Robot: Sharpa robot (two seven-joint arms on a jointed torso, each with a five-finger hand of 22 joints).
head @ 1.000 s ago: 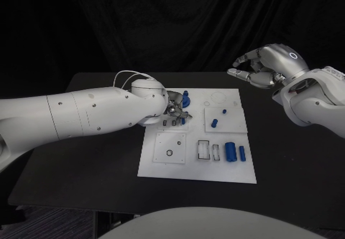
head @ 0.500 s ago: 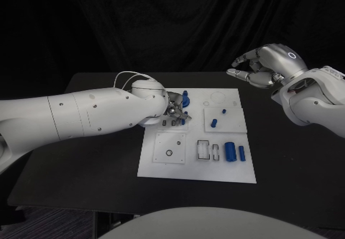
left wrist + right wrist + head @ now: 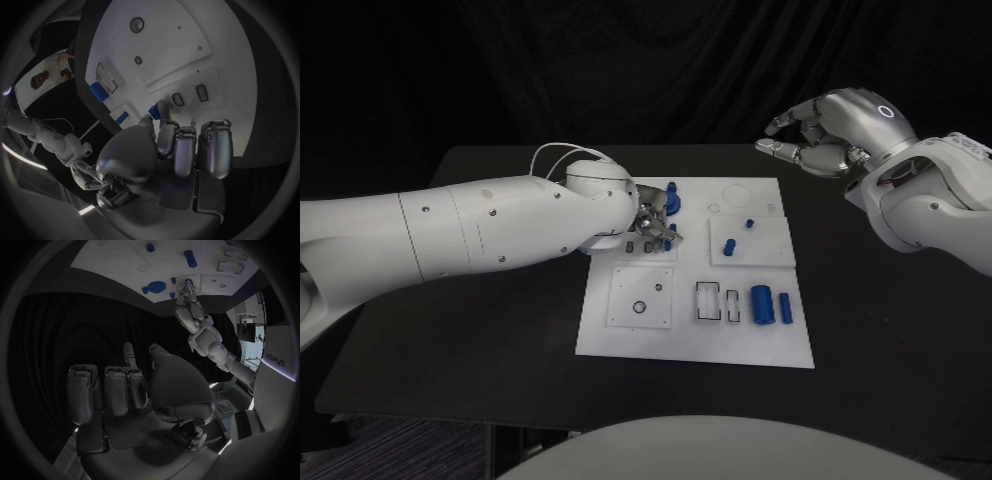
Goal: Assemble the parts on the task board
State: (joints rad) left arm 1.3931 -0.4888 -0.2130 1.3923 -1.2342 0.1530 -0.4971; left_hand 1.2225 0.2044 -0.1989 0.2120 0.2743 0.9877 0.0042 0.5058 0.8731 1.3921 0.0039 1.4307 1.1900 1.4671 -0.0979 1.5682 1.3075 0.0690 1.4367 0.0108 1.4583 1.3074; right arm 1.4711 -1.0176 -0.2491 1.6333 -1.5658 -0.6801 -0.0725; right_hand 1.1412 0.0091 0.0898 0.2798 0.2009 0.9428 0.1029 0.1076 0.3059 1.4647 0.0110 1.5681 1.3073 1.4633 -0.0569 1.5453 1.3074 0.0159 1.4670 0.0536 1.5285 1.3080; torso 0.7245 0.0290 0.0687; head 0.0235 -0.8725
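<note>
1. Left hand (image 3: 651, 225) sits low over the far-left panel of the task board (image 3: 689, 345), just beside the round blue part (image 3: 671, 203) at the far edge. In the left wrist view its fingers (image 3: 187, 147) lie curled side by side, with a small blue part (image 3: 154, 111) at the tip of one; whether it is pinched or only touched cannot be told. Judged purpose: seating that piece into the small slots (image 3: 190, 96) right by the fingertips.
2. Board, left to centre: near-left panel carries a small black ring (image 3: 639, 306); next to it are two rectangular recesses (image 3: 710, 301), apparently unfilled.
3. Board, centre to right: a large blue cylinder (image 3: 762, 304) and a thinner blue pin (image 3: 786, 308) lie loose beside the recesses, probably waiting for insertion. The far-right panel holds two short blue pegs (image 3: 740, 233).
4. Right hand (image 3: 826, 135) hangs high beyond the board's far-right corner, well apart from all parts, fingers curled inward and holding nothing; likely parked clear of the left arm.
</note>
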